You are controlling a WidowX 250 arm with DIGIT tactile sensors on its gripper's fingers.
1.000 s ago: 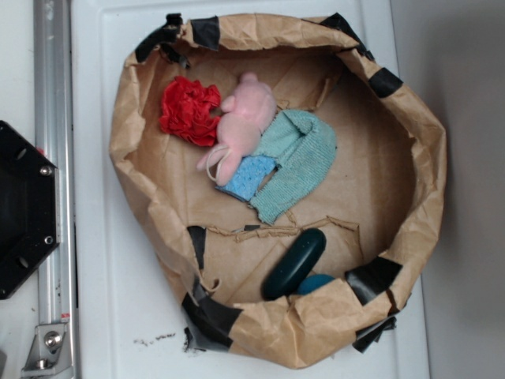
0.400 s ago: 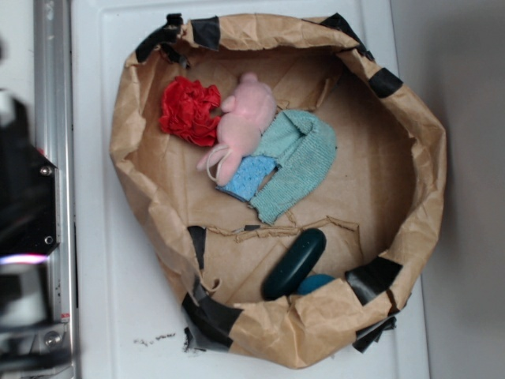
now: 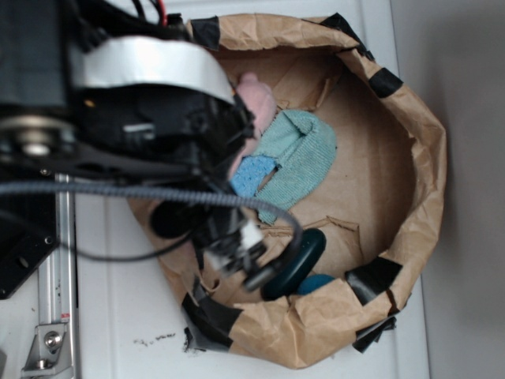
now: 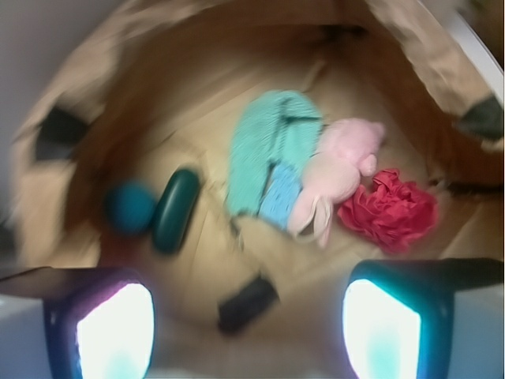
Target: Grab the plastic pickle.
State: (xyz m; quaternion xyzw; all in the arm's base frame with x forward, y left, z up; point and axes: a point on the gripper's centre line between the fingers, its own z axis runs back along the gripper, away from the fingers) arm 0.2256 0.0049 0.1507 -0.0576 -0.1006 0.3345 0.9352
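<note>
The plastic pickle is dark green and lies near the front wall inside the brown paper bag, next to a teal ball. In the wrist view the pickle lies left of centre, ahead of the fingers. My gripper hangs over the bag's left part, farther back than the pickle and to its left. In the wrist view the gripper is open and empty, its two fingers wide apart at the bottom corners. The view is blurred.
A pink plush toy, a red ruffled thing, a light teal cloth and a blue sponge lie in the bag's far half. My arm hides the bag's left side in the exterior view. Black tape marks the rim.
The arm has swung in from the left and now covers the left part of the bag, hiding the red thing. The objects in the bag have not moved.
</note>
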